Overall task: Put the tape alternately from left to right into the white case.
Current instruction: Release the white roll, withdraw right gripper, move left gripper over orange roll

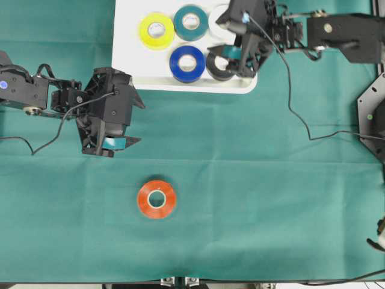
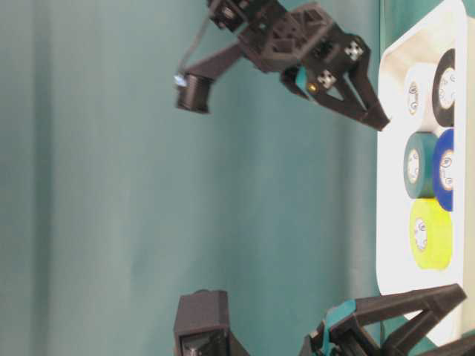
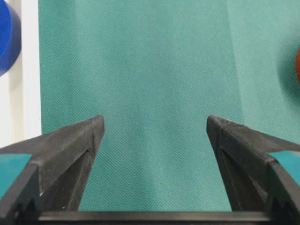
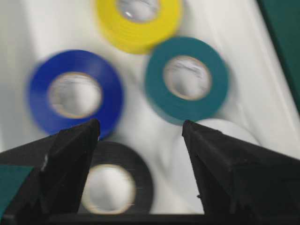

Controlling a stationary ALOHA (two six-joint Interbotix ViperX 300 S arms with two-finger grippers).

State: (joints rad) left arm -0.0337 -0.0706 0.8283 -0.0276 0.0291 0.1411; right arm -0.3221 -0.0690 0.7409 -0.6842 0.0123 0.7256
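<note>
While orange-red roll (image 1: 156, 199) lies flat, hole upward, both pincers gape empty.

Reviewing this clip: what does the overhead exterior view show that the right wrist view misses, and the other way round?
Only the overhead view shows the orange-red roll lying alone on the green cloth, the open left gripper beside the case, and most of the white case. Only the right wrist view shows most of the black roll between the open right gripper fingers, gripped by neither. Both show the yellow roll, teal roll, blue roll and part of the white roll in the case.
</note>
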